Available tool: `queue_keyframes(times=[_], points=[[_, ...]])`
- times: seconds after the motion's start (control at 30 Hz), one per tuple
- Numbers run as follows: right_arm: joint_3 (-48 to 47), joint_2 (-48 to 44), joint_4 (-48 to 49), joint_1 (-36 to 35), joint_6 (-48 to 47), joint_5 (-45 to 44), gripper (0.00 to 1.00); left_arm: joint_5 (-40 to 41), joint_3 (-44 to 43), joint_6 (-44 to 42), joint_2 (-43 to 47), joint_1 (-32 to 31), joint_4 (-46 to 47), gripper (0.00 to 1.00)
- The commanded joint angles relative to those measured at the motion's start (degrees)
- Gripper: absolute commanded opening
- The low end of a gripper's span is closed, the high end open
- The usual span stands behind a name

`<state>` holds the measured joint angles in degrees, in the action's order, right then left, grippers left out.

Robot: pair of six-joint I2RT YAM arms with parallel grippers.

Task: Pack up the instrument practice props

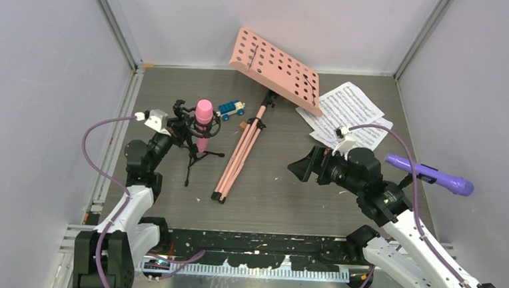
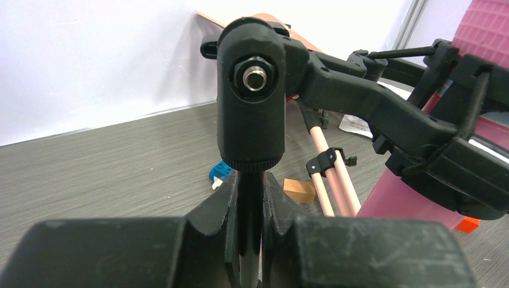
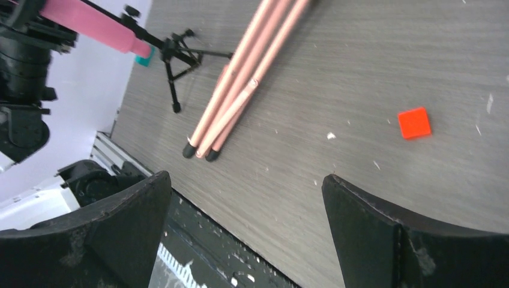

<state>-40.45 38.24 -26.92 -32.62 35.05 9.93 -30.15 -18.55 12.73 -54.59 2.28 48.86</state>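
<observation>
The pink perforated music rack (image 1: pixel 278 69) lies at the back with its folded pink legs (image 1: pixel 240 151) stretched toward me. White sheet-music pages (image 1: pixel 346 108) lie to its right. The pink microphone (image 1: pixel 203 119) sits in a black mic mount (image 1: pixel 194 155) that stands on a small tripod. My left gripper (image 1: pixel 174 128) is shut on the mount's thin black stem (image 2: pixel 249 207), just below its round head (image 2: pixel 251 99). The purple microphone (image 1: pixel 430 173) lies at the far right with a dark clip round its middle. My right gripper (image 1: pixel 302 165) is open and empty above the table, right of the legs (image 3: pixel 235 90).
A blue toy car (image 1: pixel 230 108) stands behind the pink microphone. A blue brick (image 2: pixel 221 172) and a wooden block (image 2: pixel 299 190) lie near the mount. A red block (image 3: pixel 414 122) lies under my right gripper. Grey walls enclose three sides.
</observation>
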Motion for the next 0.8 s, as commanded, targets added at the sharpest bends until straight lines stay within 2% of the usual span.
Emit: queue_keyframes(times=[0.0,0.1,0.2,0.33,0.63,0.77], points=[[4.5,0.2,27.3,-0.8,0.0,1.1,1.0,3.3,1.6,1.5,2.3,-1.7,-2.2,0.0],[7.1,4.0,41.7,-2.7,-1.8,-1.1,1.0,3.6,2.2,0.2,3.5,-1.8,-4.3,0.0],[4.5,9.8,48.7,-6.9,-8.1,-3.5,1.0,4.1,2.3,-1.3,4.9,-1.8,-8.1,0.0],[-2.9,18.9,51.9,-13.5,-16.8,-5.8,1.0,4.9,3.0,-1.8,6.4,-3.9,-8.9,0.0],[-18.1,36.2,58.7,-21.4,-20.8,-8.0,1.0,8.6,2.9,-2.7,6.3,-4.7,-9.8,0.0],[-20.9,40.4,60.2,-23.7,-24.7,-13.7,1.0,10.2,2.7,-3.0,6.4,-4.9,-11.1,0.0]])
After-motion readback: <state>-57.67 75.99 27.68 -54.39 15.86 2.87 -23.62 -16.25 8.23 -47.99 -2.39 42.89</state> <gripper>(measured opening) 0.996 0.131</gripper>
